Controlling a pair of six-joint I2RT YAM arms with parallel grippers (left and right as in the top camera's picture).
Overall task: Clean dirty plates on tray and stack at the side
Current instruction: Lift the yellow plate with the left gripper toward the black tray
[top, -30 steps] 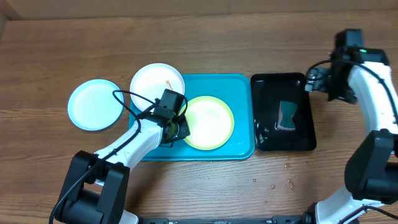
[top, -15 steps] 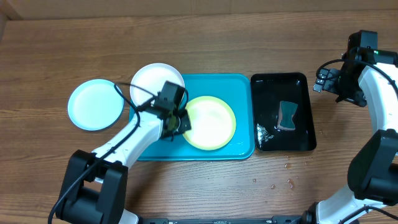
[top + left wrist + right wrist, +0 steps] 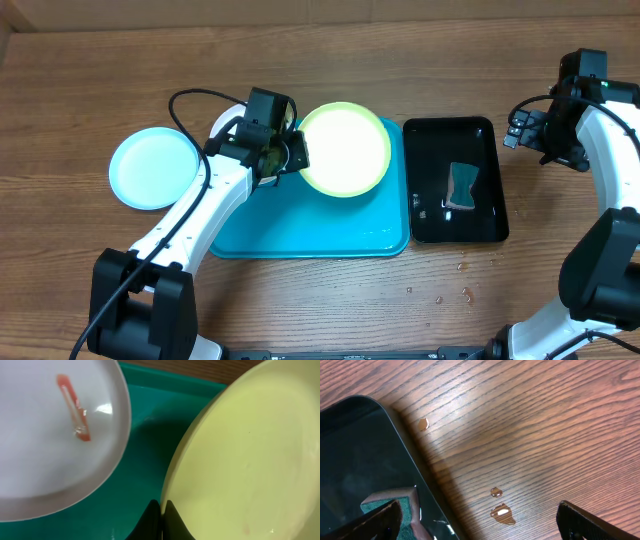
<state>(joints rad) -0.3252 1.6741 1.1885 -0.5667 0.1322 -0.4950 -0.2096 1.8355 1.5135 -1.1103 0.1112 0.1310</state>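
My left gripper (image 3: 287, 152) is shut on the left rim of the yellow-green plate (image 3: 345, 148), which hangs tilted over the back edge of the turquoise tray (image 3: 330, 225). The left wrist view shows the fingertips (image 3: 161, 519) pinching that rim, the yellow-green plate (image 3: 250, 460) carrying a faint smear. The white plate (image 3: 55, 435) has an orange-red smear and lies at the tray's back left corner, mostly hidden under my arm in the overhead view (image 3: 221, 128). The pale blue plate (image 3: 155, 167) rests on the table, left of the tray. My right gripper (image 3: 518, 130) stands open over bare wood.
A glossy black tray (image 3: 455, 225) right of the turquoise tray holds a green sponge (image 3: 461, 186) and some water. Water drops (image 3: 501, 512) lie on the wood under my right gripper (image 3: 480, 525), beside the black tray (image 3: 355, 445). More drops lie near the table's front.
My left gripper closed on the yellow-green plate's rim and carried it up toward the tray's back edge. The right arm drew away to the right, then held still.
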